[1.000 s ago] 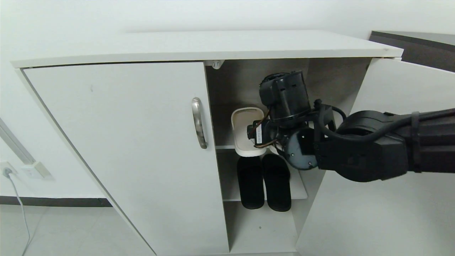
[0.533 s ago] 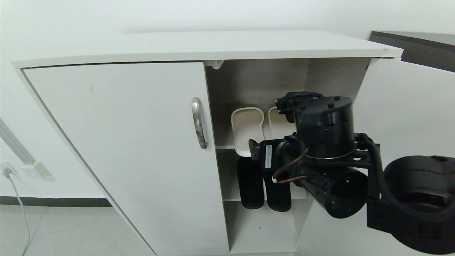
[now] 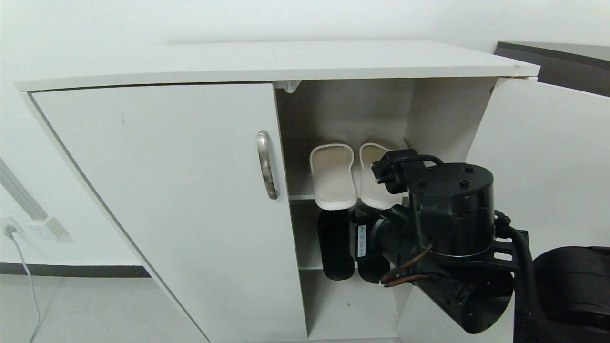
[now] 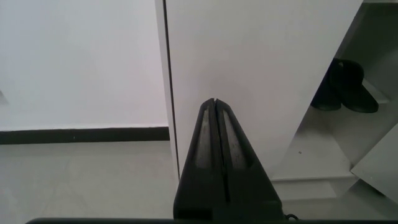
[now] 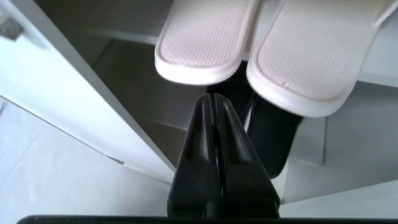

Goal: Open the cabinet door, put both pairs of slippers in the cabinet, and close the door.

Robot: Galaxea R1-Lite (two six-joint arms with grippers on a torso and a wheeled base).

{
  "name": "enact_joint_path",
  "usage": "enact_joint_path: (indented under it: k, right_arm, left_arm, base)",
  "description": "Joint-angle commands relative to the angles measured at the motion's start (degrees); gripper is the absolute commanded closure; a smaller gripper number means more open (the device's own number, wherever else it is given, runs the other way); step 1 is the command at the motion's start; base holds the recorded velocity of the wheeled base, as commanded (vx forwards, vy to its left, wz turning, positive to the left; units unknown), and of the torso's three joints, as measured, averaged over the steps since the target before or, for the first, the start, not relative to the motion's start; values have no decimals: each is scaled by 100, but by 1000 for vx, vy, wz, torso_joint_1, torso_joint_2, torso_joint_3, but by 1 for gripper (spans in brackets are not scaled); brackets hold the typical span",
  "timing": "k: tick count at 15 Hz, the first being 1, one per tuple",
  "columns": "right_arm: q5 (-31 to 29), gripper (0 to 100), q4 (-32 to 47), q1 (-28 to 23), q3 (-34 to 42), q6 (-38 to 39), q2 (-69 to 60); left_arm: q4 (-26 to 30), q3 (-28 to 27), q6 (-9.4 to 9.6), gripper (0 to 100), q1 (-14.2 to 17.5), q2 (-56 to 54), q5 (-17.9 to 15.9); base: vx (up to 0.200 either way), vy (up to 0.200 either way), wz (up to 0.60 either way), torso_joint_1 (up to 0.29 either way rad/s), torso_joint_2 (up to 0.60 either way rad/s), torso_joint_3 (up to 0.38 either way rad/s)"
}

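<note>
Cabinet: the white cabinet [image 3: 286,62] stands against the wall. Its left door [image 3: 157,190] is shut and carries a metal handle [image 3: 267,164] at its inner edge. The right door [image 3: 548,157] is swung wide open.

Slippers: 2 pairs are inside the open compartment. The white slippers [image 3: 332,176] lie side by side on the upper shelf [image 3: 301,196], their near ends overhanging its front edge. The black slippers [image 3: 336,243] lie side by side on the lower shelf [image 3: 310,267], directly beneath the white pair.

Right arm [image 3: 448,209]: positioned in front of the open compartment, partly covering both pairs. The right gripper [image 5: 213,99] has its 2 fingers pressed together and holds nothing. Its tips point at the near ends of the white slippers, in front of the black pair.

Left gripper [image 4: 214,102]: the fingers are pressed together and hold nothing. It faces the lower part of the shut left door, above the floor [image 4: 81,180].
</note>
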Motion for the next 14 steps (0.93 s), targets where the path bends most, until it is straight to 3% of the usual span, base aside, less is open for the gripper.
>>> enact_joint_path:
  k: [1, 4, 14]
  right_arm:
    - [-8, 100, -1, 27, 19, 3, 9]
    - [-16, 100, -1, 71, 28, 3, -9]
    - [-8, 100, -1, 80, 151, 3, 18]
  left_arm:
    - [0, -1, -4, 100, 2, 7, -3]
    - [0, 7, -4, 100, 2, 7, -3]
    - [0, -1, -12, 100, 2, 7, -29]
  base:
    - [0, 0, 0, 0, 0, 0]
    - [0, 0, 0, 0, 0, 0]
    - [-200, 0, 0, 3, 0, 2]
